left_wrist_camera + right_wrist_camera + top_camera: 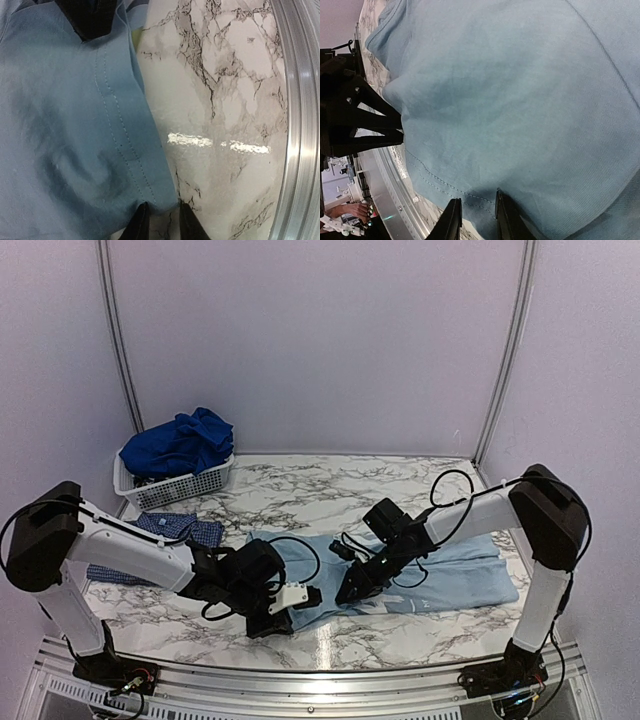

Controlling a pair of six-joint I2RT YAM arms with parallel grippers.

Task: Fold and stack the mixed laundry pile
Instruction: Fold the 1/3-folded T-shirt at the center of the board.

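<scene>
Pale blue cotton T-shirt (420, 575) lies flat on my marble tabletop (300, 490), both grippers at its near hem: left gripper (161, 220) and right gripper (476, 217) each pinch the stitched edge. I judge folding already under way. Beyond, navy checked button-up shirt (175, 530) lies folded; royal blue clothes (185, 440) fill the white slatted basket (170, 485).

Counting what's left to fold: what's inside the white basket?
Royal blue clothes are heaped in the white basket, spilling above its rim. Anything beneath them is covered, so I can't tell whether other garments lie underneath.
</scene>
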